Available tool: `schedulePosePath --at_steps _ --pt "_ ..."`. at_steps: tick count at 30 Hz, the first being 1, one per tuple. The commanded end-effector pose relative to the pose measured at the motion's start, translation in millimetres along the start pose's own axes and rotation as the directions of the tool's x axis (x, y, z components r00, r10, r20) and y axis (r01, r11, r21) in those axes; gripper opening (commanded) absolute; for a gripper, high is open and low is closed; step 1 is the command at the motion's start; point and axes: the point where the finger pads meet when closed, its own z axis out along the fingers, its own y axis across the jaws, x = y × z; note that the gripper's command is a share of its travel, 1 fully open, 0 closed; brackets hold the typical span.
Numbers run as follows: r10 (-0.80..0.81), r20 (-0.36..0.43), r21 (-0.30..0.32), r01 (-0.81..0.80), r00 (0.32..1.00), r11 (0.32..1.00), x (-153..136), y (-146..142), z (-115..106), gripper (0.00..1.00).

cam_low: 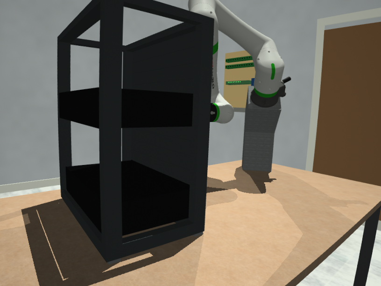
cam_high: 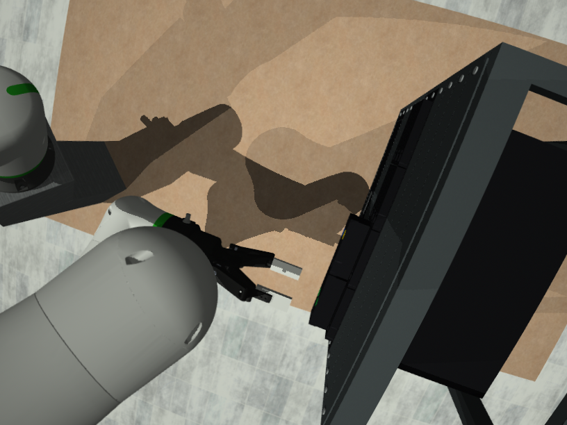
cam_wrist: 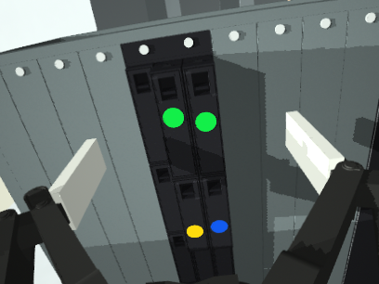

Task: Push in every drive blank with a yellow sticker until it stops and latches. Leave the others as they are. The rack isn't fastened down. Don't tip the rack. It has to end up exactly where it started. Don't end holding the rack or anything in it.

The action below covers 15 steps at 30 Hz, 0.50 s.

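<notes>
The dark rack (cam_high: 412, 228) (cam_low: 109, 123) (cam_wrist: 56, 116) stands upright on the table (cam_high: 183, 68) (cam_low: 277, 215). In the wrist view its front holds a column of black drive blanks. Two blanks carry green stickers (cam_wrist: 173, 117) (cam_wrist: 205, 122). Below them, one blank carries a yellow sticker (cam_wrist: 195, 230) and the one beside it a blue sticker (cam_wrist: 219, 225). My gripper (cam_high: 285, 282) (cam_wrist: 191, 141) is open and empty. It faces the rack front a short way off and touches nothing. In the top view some blanks (cam_high: 347, 255) stick out from the front. In the exterior view the rack hides the gripper.
The robot's grey pedestal (cam_low: 259, 138) (cam_high: 68, 173) stands at the table's far side. Thin pale strips of light lie on the table within the rack's shadow. A brown door (cam_low: 347, 107) is at the right. The table edge runs close under the gripper.
</notes>
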Motion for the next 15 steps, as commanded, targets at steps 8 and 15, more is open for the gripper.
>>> schedulePosePath --at_steps 8,15 --pt "0.0 0.0 0.0 0.0 1.0 1.0 0.1 -0.1 0.0 1.0" --pt "0.0 0.0 0.0 0.0 1.0 1.0 0.1 -0.1 0.0 1.0"
